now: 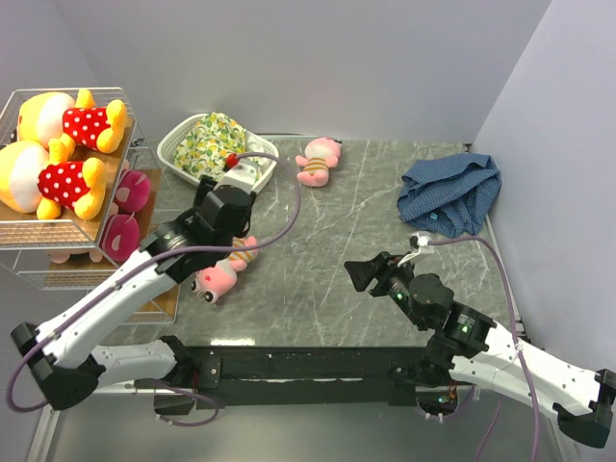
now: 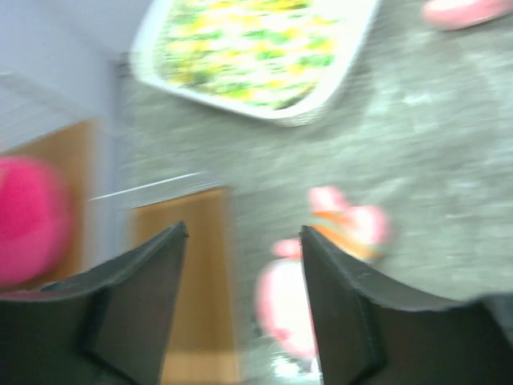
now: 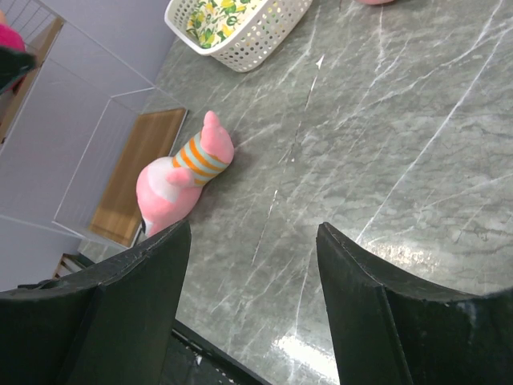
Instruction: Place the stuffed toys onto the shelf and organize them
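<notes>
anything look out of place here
Two toys lie loose on the table, not on the shelf: a striped pink toy lying by the shelf's foot, another pink toy near the white basket.

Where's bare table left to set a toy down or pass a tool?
Widest bare patch: table centre, bordered by the far pink toy, the blue cloth, the right tool and the near pink toy. Crowded: left side, with basket, left arm and shelf; two bears fill its top tier.
</notes>
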Robot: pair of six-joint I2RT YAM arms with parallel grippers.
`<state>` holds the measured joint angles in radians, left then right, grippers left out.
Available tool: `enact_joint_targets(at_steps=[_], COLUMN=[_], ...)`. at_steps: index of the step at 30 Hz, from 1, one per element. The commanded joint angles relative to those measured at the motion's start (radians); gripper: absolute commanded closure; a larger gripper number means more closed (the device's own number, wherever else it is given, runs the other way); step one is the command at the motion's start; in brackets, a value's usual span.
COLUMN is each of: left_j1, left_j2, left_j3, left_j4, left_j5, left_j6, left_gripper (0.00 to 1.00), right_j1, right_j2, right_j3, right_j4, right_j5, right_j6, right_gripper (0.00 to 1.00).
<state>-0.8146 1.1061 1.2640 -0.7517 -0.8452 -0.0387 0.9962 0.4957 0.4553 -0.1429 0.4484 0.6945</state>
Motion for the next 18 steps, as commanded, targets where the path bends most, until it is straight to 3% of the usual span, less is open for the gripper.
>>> enact_joint_targets(at_steps=[1,5,8,12,16,18], left_j1=[0.002,0.003,0.003,0.041,0.123,0.156], left_j2=[0.067,0.116,0.130,0.201,0.361,0.428], left_j3=[0.009,-0.046,-0.090,-0.055,0.032,0.093], left_j4=[0.146,0.250,0.318,0.212,0.015,-0.055], left_j5=[0.216,0.249,0.111,0.008,0.092,0.153], left_j6=[-0.223,-0.324,-0.519,-0.818,-1.086,-1.153], left_gripper=[0.39,0.38,0.45,0.45,0.42,0.43], right_j1=[-0.002,-0.002,-0.002,-0.004,-0.002,-0.002], right_j2=[-0.026,-0.060,-0.095,-0.138,-0.166,-0.180], right_j3=[-0.018,-0.049,-0.070,-0.086,-0.093,-0.093], right_j4=[0.028,0.026,0.019,0.008,-0.006,-0.017], right_j5=[0.010,-0.002,0.003,0.007,0.010,0.015], right_j6=[0.019,0.031,0.040,0.043,0.045,0.048], right_gripper=[0.29,0.30,0.30,0.30,0.30,0.30])
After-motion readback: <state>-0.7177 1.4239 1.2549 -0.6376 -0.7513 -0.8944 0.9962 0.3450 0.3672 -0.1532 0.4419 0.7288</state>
